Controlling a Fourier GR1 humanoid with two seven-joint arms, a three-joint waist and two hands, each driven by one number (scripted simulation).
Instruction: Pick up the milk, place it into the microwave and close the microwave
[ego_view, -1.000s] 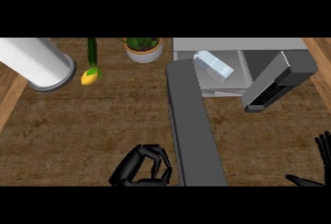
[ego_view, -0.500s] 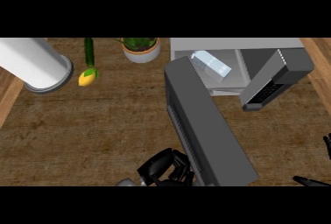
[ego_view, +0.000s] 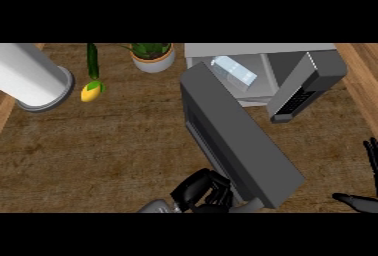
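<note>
Brown wooden bench (ego_view: 88, 150) fills my view; the microwave (ego_view: 258, 50) sits at its far right side, and I can see the milk (ego_view: 235, 70) lying inside its cavity, tilted; the microwave door (ego_view: 240, 137) stands partly open, slanting down across the bench toward me; the control panel (ego_view: 304, 87) juts out at the right. My left hand (ego_view: 203, 191) is at the door's near end, touching its left edge, fingers curled together and holding nothing I can make out; my right hand (ego_view: 358, 201) rests at the lower right edge, fingers apart. A white cylinder (ego_view: 33, 75), a potted plant (ego_view: 151, 55) and a yellow-green vegetable (ego_view: 92, 90) stand far left.
</note>
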